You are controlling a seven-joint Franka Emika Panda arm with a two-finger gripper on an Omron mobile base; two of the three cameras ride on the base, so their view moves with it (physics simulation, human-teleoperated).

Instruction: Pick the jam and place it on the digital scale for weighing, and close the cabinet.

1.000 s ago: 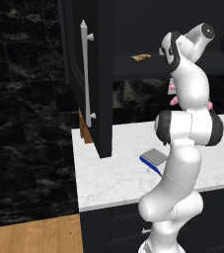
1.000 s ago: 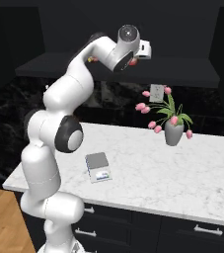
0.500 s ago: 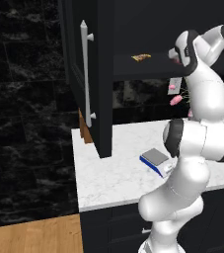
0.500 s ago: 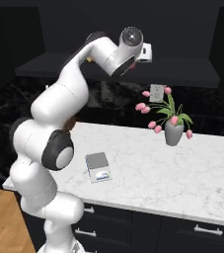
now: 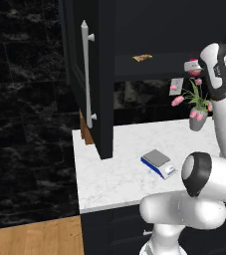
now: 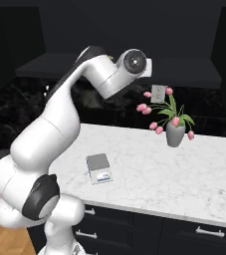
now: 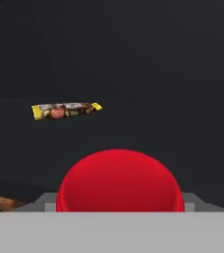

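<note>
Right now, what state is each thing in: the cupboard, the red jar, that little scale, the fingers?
cabinet: door swung open, not yet closed.
jam: lid on, out in front of the cabinet, close in front of the hand; the fingers hold it.
digital scale: on the counter, platform bare.
yellow-brown packet: lying flat on the shelf, behind the jam.
flower vase: upright on the counter.

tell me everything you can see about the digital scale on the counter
The digital scale is small, flat and rectangular, with a white body edged in blue, a grey square platform on top and a small display panel on its front. It lies flat on the white marbled counter, toward the front edge, slightly askew. Nothing rests on its platform and nothing touches it but the counter.
</note>
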